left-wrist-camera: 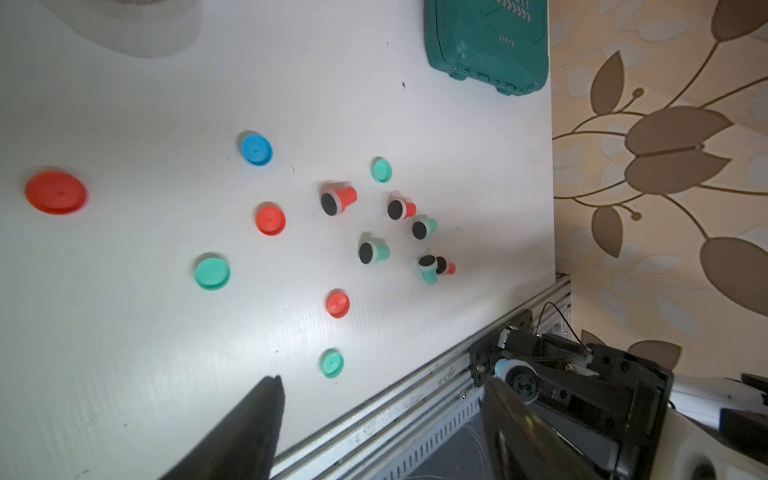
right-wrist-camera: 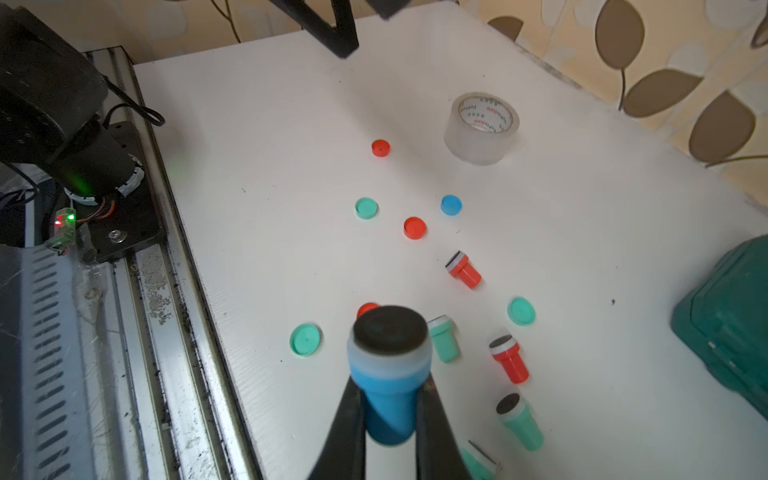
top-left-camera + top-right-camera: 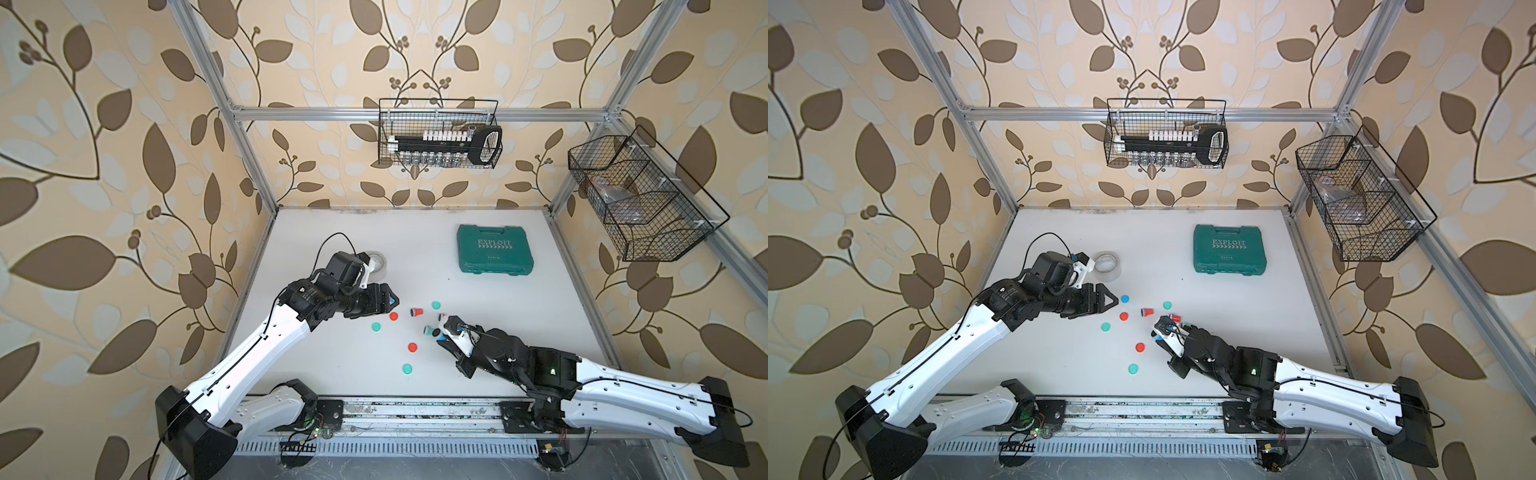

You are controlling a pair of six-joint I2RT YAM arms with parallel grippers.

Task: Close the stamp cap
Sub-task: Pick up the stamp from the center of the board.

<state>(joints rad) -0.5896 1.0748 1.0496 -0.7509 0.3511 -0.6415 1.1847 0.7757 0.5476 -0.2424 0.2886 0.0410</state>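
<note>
Notably, cylindrical blue stamp (image 2: 388, 399), matte pad (image 2: 390, 330), flat blue cap (image 2: 451, 205)

PLACE: robot lab test cell | WALLS: leaf wallpaper (image 3: 104, 166) on panels, boxed in by an aluminium frame (image 3: 415, 113) | BENCH: white table (image 3: 374, 249), left arm (image 3: 257, 345) and right arm (image 3: 623, 386) mounted on a slotted rail (image 3: 415, 409) | EXTRAS: back wire basket (image 3: 438, 101) and side wire basket (image 3: 665, 237) hang off the frame, bare circuit board (image 2: 62, 226) glows beside the rail
</note>
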